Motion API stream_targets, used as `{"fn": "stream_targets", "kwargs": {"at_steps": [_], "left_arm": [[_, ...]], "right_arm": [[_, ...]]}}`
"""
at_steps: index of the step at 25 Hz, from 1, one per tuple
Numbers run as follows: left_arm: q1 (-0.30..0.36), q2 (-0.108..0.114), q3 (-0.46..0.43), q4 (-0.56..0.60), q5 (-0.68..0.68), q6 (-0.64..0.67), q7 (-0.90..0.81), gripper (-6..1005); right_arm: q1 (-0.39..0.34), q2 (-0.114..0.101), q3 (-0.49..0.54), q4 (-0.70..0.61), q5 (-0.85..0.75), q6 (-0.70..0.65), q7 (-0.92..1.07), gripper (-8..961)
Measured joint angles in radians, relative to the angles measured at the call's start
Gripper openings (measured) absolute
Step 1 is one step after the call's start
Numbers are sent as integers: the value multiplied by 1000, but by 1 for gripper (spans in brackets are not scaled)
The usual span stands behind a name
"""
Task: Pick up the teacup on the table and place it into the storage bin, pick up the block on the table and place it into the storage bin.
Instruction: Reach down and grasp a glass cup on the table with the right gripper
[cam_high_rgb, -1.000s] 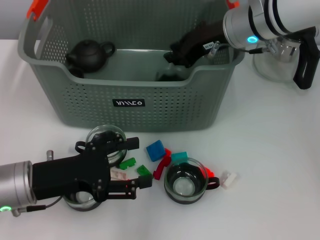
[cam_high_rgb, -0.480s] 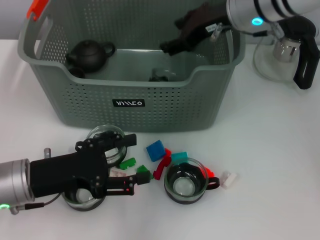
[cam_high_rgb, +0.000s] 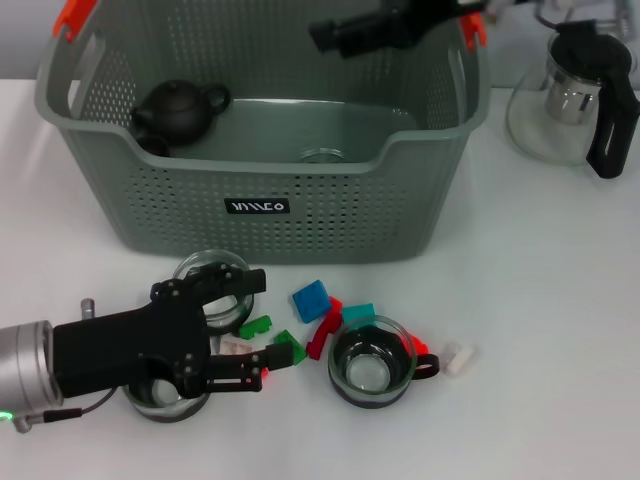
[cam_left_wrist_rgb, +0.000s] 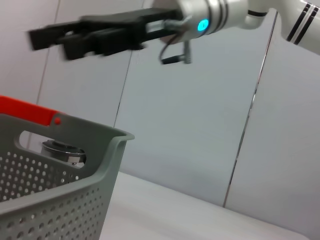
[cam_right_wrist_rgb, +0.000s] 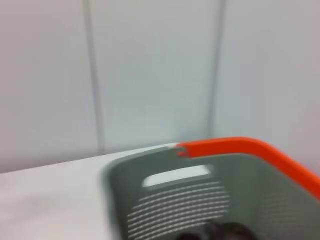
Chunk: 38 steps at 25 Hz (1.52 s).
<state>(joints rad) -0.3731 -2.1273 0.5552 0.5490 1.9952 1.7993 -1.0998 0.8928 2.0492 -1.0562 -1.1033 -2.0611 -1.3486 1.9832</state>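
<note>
The bin (cam_high_rgb: 260, 205) holds a glass teacup (cam_high_rgb: 322, 156) (beside a black teapot (cam_high_rgb: 180, 108)). The right gripper (cam_high_rgb: 330, 34) hovers above it, empty, fingers parted. In front of the bin, the left gripper (cam_high_rgb: 272, 322) spreads open well above the table.

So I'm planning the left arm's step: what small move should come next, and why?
Probably lower the left hand toward a green block: its fingers sit open well above the table, and the storage bin holds no block yet.
</note>
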Motion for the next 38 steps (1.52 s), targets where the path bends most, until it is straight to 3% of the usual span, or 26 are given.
{"fn": "stream_targets", "kwargs": {"at_steps": [8, 12, 15, 23, 38], "left_arm": [[3, 4, 0, 9, 7, 2, 0, 948], [4, 6, 0, 13, 7, 2, 1, 948], [4, 9, 0, 21, 10, 2, 3, 948], [5, 18, 3, 57, 47, 2, 5, 948], [16, 29, -2, 116, 126, 12, 5, 948]], "right_arm": [[-75, -18, 21, -128, 14, -332, -39, 779], [-87, -15, 11, -163, -5, -481, -41, 776], [-88, 0, -9, -168, -51, -560, -47, 776], [-91, 44, -92, -156, -208, -571, -55, 777], [-67, 50, -342, -6, -225, -422, -47, 776]]}}
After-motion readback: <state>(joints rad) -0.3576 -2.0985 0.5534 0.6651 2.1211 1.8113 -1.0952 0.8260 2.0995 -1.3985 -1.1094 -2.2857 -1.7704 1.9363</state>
